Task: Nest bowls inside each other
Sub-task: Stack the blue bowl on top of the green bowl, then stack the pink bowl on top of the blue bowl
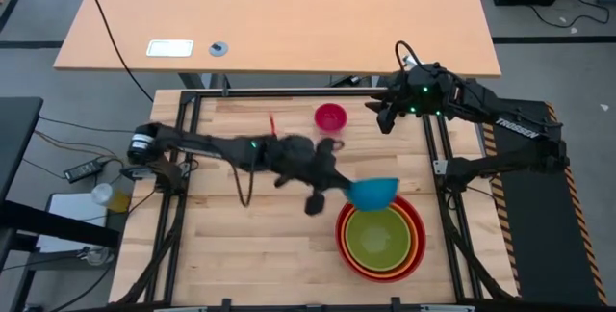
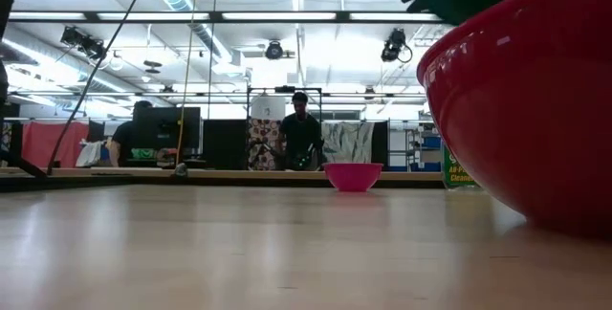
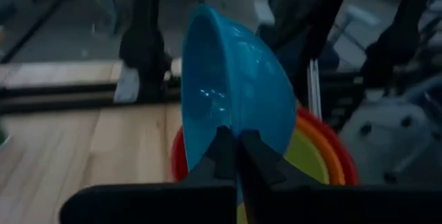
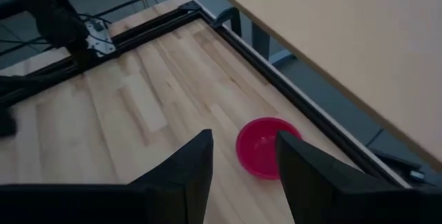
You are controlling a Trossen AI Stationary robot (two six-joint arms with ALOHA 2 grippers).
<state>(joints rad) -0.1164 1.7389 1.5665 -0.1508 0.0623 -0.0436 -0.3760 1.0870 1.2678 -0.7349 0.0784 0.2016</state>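
Observation:
The blue bowl (image 1: 373, 193) hangs tipped on its side just above the far rim of a stack: lime green bowl (image 1: 378, 236) in orange (image 1: 408, 247) in red (image 1: 418, 254), whose base rests on the table at the near right. My left gripper (image 1: 337, 191), reaching in from the left, is shut on the blue bowl. In the low view the red bowl (image 2: 526, 109) fills the right side. The small magenta-pink bowl (image 1: 330, 117) sits upright at the far middle. My right gripper (image 4: 242, 165) hovers open above and beside it at the far right. My left gripper pinches the blue bowl's rim (image 3: 233, 128), one finger inside the bowl and one outside. The fingers come from the table's left, nearly level and slanting a little down. The bowl is lifted clear, standing on edge beyond the fingertips, over the stack.
Black frame rails (image 1: 289, 91) run along the table's edges. A thin red stick (image 1: 272, 122) sticks up from my left arm. Bare wood lies at the near left (image 1: 250, 254). A tan desk (image 1: 289, 13) stands beyond the far edge, and people (image 2: 301, 133) show in the room behind.

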